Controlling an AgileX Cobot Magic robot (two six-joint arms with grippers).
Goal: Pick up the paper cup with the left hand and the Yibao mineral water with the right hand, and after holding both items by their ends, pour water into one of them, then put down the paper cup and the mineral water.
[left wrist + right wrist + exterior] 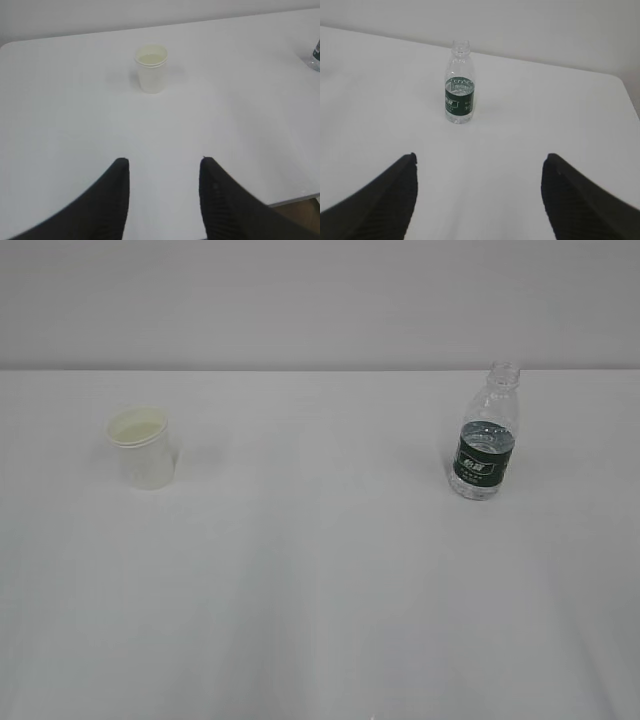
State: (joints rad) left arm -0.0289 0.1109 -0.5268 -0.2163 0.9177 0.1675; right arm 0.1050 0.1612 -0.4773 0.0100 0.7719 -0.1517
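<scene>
Exterior view: no arms, only paper cup (141,447) upright left and Yibao mineral water (485,434) upright right on the white worktop (320,590), well apart. Left claw (162,167) released, empty, cup ahead, worktop edge at lower right, bottle cut off. Right claw (480,162) spread wide, empty, bottle ahead. Water level sits at label top.

The bottle (459,90) wears a dark green label (458,101) with white print, too small to read.
</scene>
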